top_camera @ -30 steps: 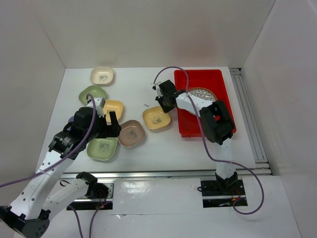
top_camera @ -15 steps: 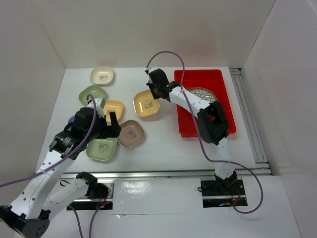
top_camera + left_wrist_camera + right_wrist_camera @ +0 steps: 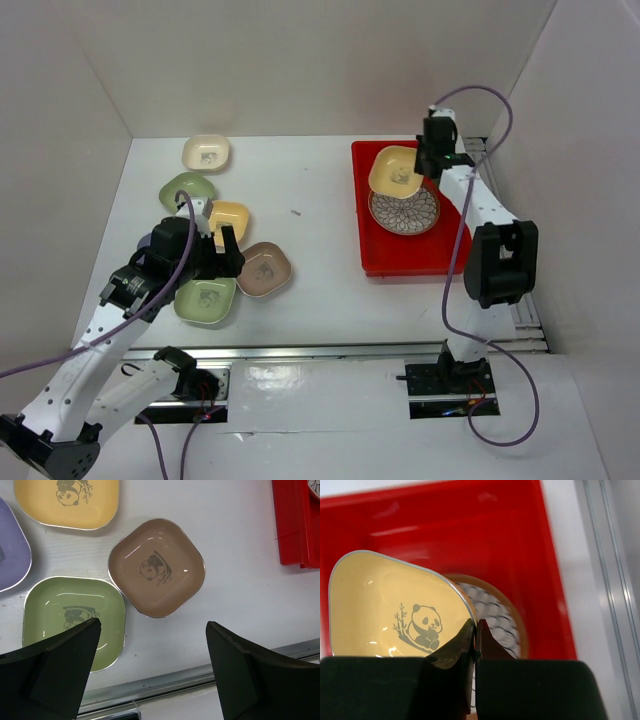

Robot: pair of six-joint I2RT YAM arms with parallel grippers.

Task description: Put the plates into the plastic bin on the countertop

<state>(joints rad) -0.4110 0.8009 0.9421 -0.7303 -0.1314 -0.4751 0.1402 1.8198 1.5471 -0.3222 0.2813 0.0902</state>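
Note:
My right gripper [image 3: 424,163] [image 3: 475,627] is shut on the rim of a yellow panda plate [image 3: 393,170] [image 3: 390,610], holding it tilted over the far part of the red plastic bin [image 3: 400,255] [image 3: 470,525]. Under it, inside the bin, lies the round brown-rimmed patterned plate [image 3: 408,214] [image 3: 497,612]. My left gripper [image 3: 222,248] [image 3: 152,630] hangs open over the countertop, near the dusty pink plate [image 3: 265,269] [image 3: 156,567] and a green plate [image 3: 207,300] [image 3: 74,617]. A second yellow plate [image 3: 229,217] [image 3: 67,500] and a lavender plate [image 3: 12,545] lie close by.
A cream plate [image 3: 206,152] and another green plate [image 3: 187,187] sit at the far left of the countertop [image 3: 310,260]. White walls enclose the back and sides. A metal rail [image 3: 500,230] runs along the right edge, and another rail [image 3: 165,682] along the near edge.
The right arm has lifted the yellow plate from the table left of the bin and swung it right, over the bin's far part. The left arm has not moved.

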